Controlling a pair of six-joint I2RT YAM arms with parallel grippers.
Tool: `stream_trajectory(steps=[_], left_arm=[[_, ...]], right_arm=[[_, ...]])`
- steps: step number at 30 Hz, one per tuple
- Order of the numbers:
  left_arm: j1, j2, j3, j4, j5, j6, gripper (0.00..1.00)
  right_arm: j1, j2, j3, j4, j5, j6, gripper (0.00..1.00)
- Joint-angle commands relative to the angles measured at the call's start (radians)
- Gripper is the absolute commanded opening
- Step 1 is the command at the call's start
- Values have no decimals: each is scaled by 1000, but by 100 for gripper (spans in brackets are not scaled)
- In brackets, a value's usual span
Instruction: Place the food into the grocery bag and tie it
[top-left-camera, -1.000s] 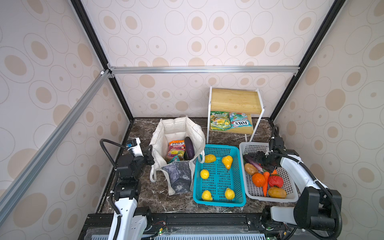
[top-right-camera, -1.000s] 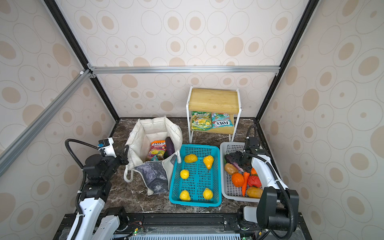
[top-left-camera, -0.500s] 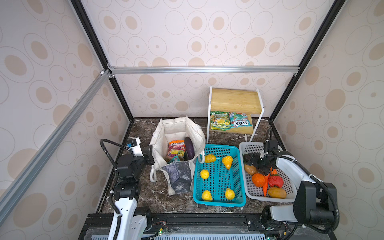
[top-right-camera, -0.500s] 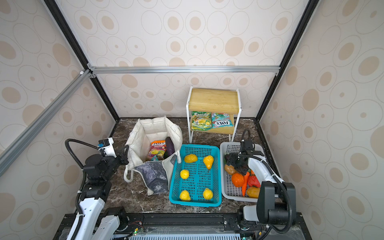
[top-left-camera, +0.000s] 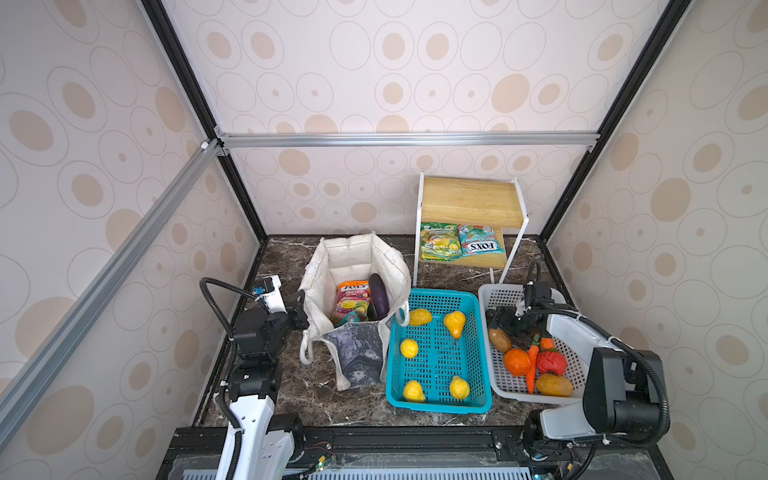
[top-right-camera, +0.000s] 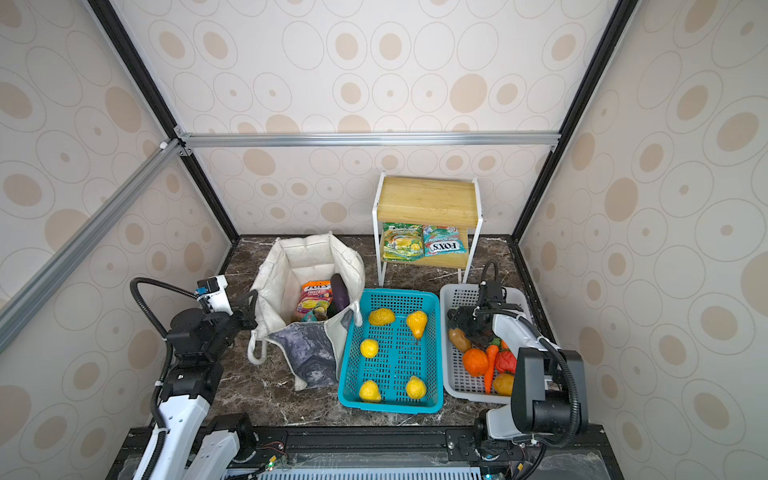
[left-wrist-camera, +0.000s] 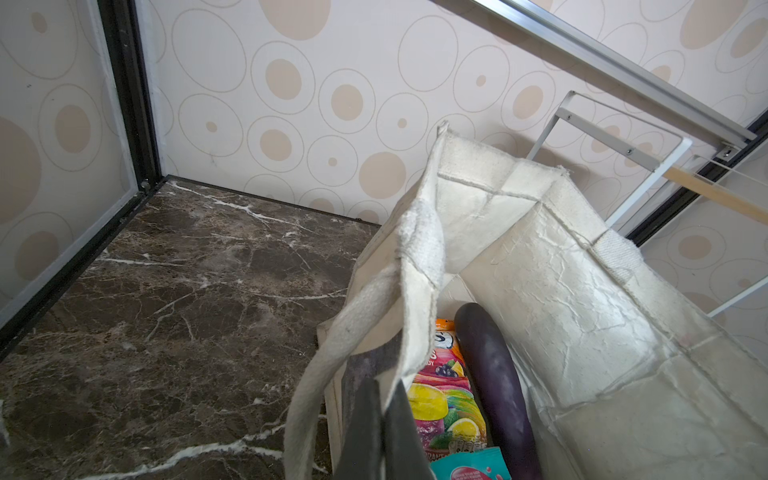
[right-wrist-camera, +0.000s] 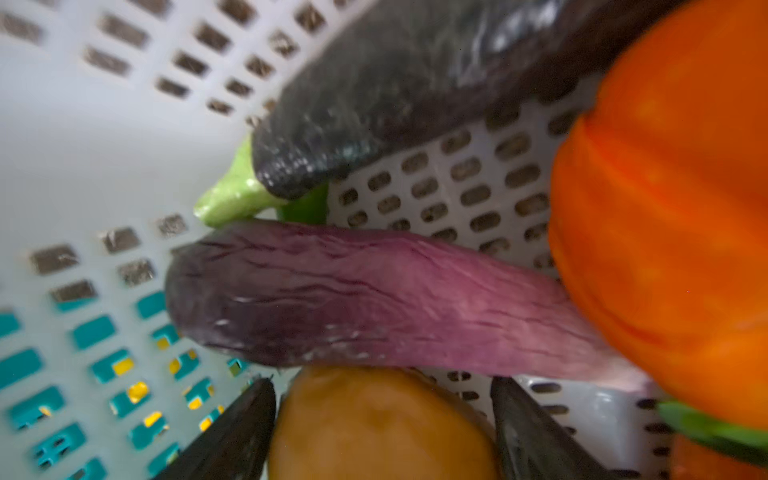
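Right gripper (right-wrist-camera: 381, 384) spread wide astride a brown potato (right-wrist-camera: 380, 432); left gripper (left-wrist-camera: 384, 388) pinched tight on the grocery bag (top-left-camera: 353, 257) rim.
In both top views the potato lies at the 9 o'clock edge of the white basket (top-left-camera: 505, 293), a purple eggplant (right-wrist-camera: 374, 291) just beside it; whether the fingers touch it cannot be told. The bag stands open at 9 o'clock from the teal basket (top-left-camera: 436, 405), holding a candy packet (top-left-camera: 351, 297) and a second eggplant (top-left-camera: 378, 293).
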Motion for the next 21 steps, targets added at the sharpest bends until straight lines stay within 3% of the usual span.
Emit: stream_trajectory(steps=[1, 7, 12, 18, 21], left_arm=[[5, -2, 13, 7, 6, 11, 0], [4, -8, 13, 4, 2, 12, 0], [4, -10, 12, 6, 3, 11, 0], [4, -10, 13, 2, 1, 12, 0], [4, -13, 12, 3, -2, 11, 0]], right_arm=[[7, -18, -10, -33, -58, 12, 98], [6, -65, -35, -31, -48, 33, 97], [-6, -28, -65, 13, -83, 65, 85], [-32, -2, -104, 62, -150, 85, 86], [-50, -4, -125, 81, -158, 86, 80]])
